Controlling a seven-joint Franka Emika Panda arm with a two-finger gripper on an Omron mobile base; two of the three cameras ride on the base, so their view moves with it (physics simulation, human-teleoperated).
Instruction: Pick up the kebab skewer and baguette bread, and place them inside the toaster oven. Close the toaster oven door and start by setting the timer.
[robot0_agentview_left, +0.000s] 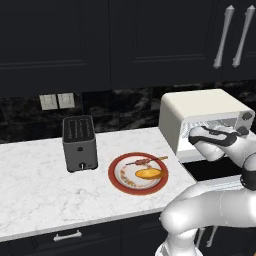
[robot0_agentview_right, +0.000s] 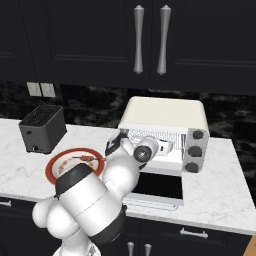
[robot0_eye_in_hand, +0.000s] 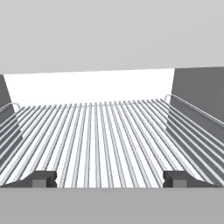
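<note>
Gripper (robot0_eye_in_hand: 110, 178) sits spread wide and empty at the mouth of the toaster oven (robot0_agentview_left: 200, 107), fingertips (robot0_eye_in_hand: 41, 178) over its wire rack (robot0_eye_in_hand: 105, 140). Toaster oven door (robot0_agentview_right: 157, 186) hangs open. Kebab skewer (robot0_agentview_left: 146, 160) and baguette bread (robot0_agentview_left: 149, 173) lie on the red-rimmed plate (robot0_agentview_left: 116, 175), left of the oven.

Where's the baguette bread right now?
The baguette bread lies on the red-rimmed plate beside the kebab skewer, between the slot toaster and the toaster oven.

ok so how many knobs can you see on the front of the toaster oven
3, stacked down the right side of the toaster oven: top knob, middle knob, bottom knob. In the left base view the arm covers most of that side, so more could be hidden there.
</note>
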